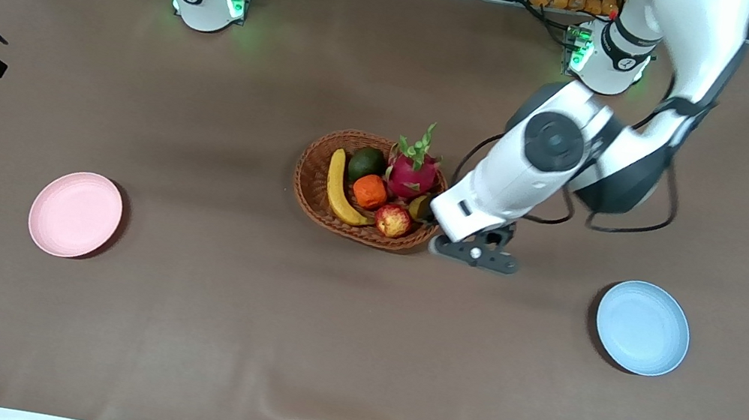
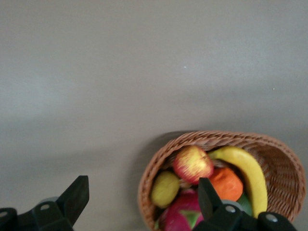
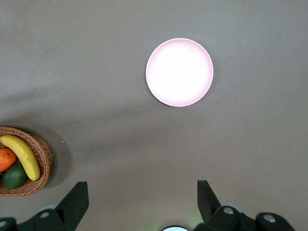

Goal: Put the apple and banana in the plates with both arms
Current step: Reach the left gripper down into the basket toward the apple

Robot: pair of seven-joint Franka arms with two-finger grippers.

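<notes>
Left tool [image 2: 139, 202] open, empty, high beside the basket [image 1: 311, 188]. Apple [image 1: 393, 220] sits in it just beside the tool; banana [image 1: 340, 189] past it. Right tool [image 3: 139, 202] open, waits high.

Lighting: even, bright, overhead; front view sharp across the brown cloth-covered counter [image 1: 350, 358].
Shadows: soft, short; dark crescents beside the pale pink round plastic plate [image 1: 75, 214] and the light blue round plastic plate [image 1: 642, 328]; a broad faint shadow beside the brown woven wicker basket [image 1: 316, 193].
Glare: pink plate washed out to near white in the right wrist view.
Coloured light: green glow on the counter around both arm bases.
Blur: left wrist view soft throughout, fruit edges smeared.
</notes>
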